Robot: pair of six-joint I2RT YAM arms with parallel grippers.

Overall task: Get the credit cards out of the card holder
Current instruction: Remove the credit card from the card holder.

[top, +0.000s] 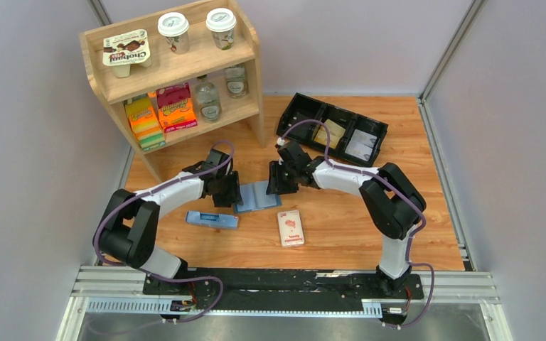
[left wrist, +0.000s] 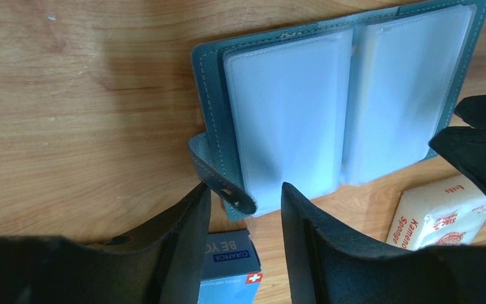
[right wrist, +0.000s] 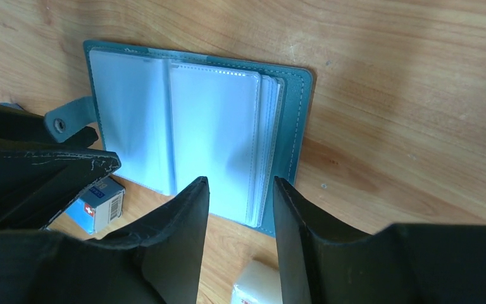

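Well, from the left: the left gripper [left wrist: 245, 195] hangs low over the table with its fingers apart and nothing clamped. The snap tab [left wrist: 218, 177] of the card holder [left wrist: 291, 114] pokes into the gap between them, close by the left finger. From that hand the holder spreads ahead and off to its right. A blue Curaprox box [left wrist: 228, 261] lies just under the fingers on the near side, and a white sponge pack [left wrist: 436, 218] lies off to their right.

The holder lies open flat on the wood between the two hands, both panels up. Its fold runs away from the fingertips, not across them. The sleeves are frosted, and I can't make out any credit cards inside.

The right gripper [right wrist: 239, 185] is likewise parted and holding nothing. Its fingers straddle the near edge of the right-hand panel, where the loose sleeves are stacked, so that stack lies straight ahead of it. I'd say this hand is the better placed to work a sleeve, with the left one set to pin the tab side.

Well beyond the right hand, a black tray [top: 289, 117] holds a tan piece and a pale one, both too small to name.
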